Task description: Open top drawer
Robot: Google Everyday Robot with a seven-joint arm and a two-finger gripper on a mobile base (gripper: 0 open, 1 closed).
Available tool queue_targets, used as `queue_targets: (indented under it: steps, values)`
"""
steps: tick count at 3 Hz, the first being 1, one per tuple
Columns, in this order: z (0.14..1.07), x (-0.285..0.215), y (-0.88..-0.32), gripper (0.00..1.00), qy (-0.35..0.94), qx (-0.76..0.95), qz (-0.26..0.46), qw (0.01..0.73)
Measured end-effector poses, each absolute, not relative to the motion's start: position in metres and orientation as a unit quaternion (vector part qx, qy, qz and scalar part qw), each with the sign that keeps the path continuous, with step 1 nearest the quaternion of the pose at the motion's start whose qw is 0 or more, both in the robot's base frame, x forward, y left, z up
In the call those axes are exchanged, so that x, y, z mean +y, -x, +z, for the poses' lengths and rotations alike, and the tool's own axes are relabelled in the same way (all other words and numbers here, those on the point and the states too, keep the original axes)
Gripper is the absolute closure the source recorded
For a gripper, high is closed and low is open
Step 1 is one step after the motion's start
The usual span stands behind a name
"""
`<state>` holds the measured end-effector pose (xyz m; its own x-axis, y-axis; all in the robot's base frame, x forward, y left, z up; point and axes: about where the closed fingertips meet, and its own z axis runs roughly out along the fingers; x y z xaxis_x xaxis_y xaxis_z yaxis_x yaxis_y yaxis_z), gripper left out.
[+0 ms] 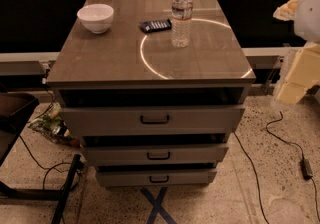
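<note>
The top drawer point(110, 120) is the widest grey front of the three, just under the cabinet's brown top point(100, 58). Its small black bar handle point(154, 119) sits at the centre. A dark gap runs above its front. Two narrower grey drawers point(115, 154) point(120, 177) sit below it, each with its own handle. My gripper point(299, 70), pale yellow and white, is at the right edge of the view. It is beside the cabinet's right side, well away from the handle, and holds nothing that I can see.
On the cabinet top stand a white bowl point(95, 17), a clear water bottle point(181, 14) and a dark flat packet point(155, 25). Black cables point(260, 168) lie on the speckled floor at the right. A black chair base point(30, 188) is at the left. A blue tape cross point(157, 207) marks the floor in front.
</note>
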<state>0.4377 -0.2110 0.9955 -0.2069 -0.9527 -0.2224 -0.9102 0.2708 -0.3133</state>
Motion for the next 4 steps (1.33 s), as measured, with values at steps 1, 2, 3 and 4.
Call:
queue_targets:
  steps: [1,2,3,4]
  values:
    - [0.995,-0.211,-0.438,0.00,0.601,0.775,-0.057,0.188]
    - [0.976,-0.198,-0.442,0.00,0.604,0.774,-0.066,0.180]
    - [0.939,-0.176,-0.440,0.00,0.621,0.761,-0.074,0.176]
    - [0.888,-0.151,-0.431,0.00,0.638,0.748,-0.067,0.167]
